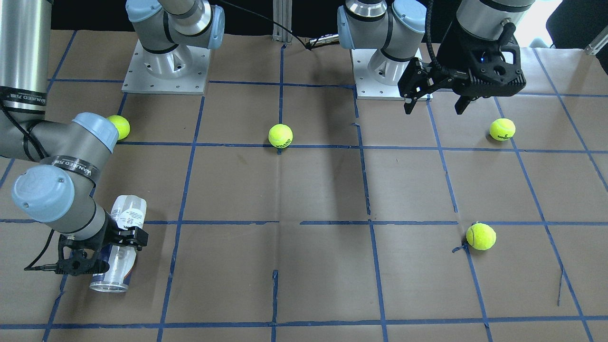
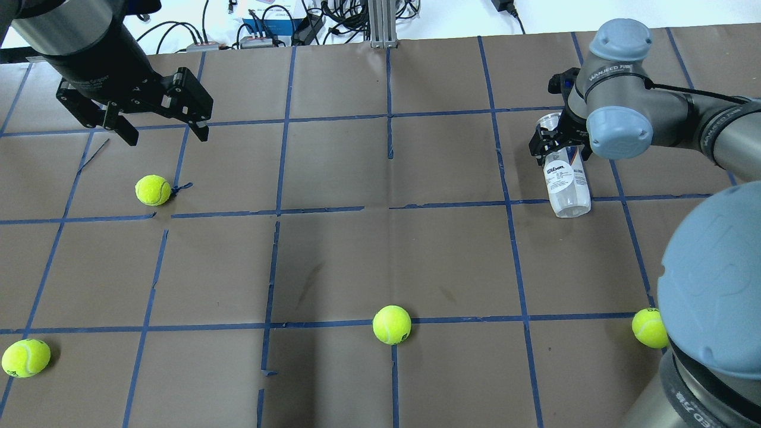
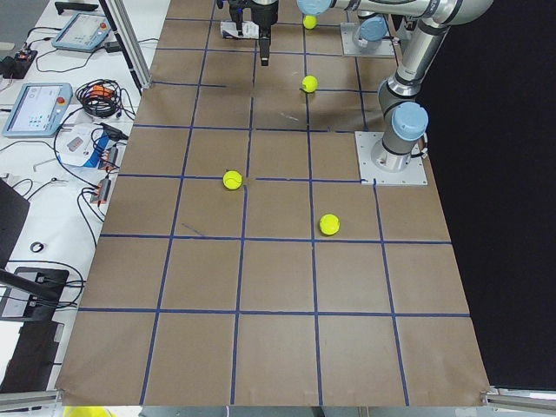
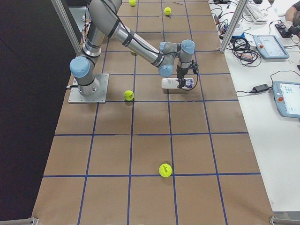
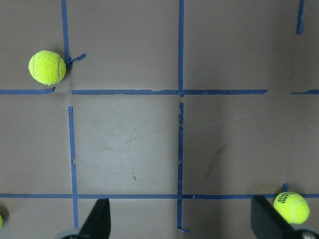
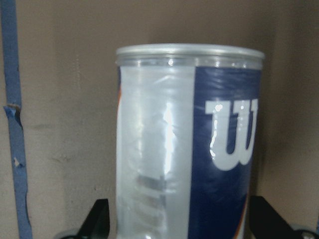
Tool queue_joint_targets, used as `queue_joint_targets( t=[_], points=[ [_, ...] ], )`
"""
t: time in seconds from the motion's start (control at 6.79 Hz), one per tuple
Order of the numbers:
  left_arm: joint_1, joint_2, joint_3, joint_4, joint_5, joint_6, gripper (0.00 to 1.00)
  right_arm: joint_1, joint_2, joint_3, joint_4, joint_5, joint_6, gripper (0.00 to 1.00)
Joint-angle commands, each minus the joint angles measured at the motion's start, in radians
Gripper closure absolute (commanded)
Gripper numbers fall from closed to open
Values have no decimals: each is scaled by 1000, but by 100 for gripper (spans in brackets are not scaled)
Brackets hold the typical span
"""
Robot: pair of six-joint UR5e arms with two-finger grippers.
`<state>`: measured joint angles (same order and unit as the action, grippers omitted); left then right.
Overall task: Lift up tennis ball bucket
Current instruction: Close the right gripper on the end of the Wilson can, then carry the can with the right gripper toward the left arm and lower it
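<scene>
right gripper (image 2: 559, 142) fingers open around the lying tennis ball bucket (image 2: 568, 187); left gripper (image 2: 163, 132) fingers released.

You had a table (image 2: 333, 261) covered in brown paper, marked into squares with blue tape (image 2: 279, 209). Four tennis balls (image 2: 392, 324) lay on it: one near the middle of the robot's edge, one (image 2: 649, 327) toward the robot's right corner, one (image 2: 25, 358) toward its left corner, and one (image 2: 153, 190) further out on the left side. The tennis ball can (image 2: 568, 184) lay on its side near the far right edge, label up, its metal rim toward the far edge. Two arm base plates (image 1: 166, 71) sat along the robot's edge.
</scene>
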<state>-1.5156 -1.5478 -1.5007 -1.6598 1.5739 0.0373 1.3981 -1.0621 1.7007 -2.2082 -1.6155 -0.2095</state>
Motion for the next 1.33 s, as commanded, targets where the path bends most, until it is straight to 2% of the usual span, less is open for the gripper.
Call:
queue_joint_targets(
  t=[0.0,0.15,0.59,0.88,1.18],
  points=[
    [0,0,0,2,0,0,0,-1,2,2,8,12,-4,35],
    [0,0,0,2,0,0,0,-1,-2,-6,16,12,-23,42],
    [-2,0,0,2,-2,0,0,25,-15,-50,33,14,-112,44],
    [0,0,0,2,-2,-2,0,181,-27,-160,109,12,-282,42],
    [2,-1,2,2,-3,-7,0,352,3,-272,108,32,-487,38]
  ],
)
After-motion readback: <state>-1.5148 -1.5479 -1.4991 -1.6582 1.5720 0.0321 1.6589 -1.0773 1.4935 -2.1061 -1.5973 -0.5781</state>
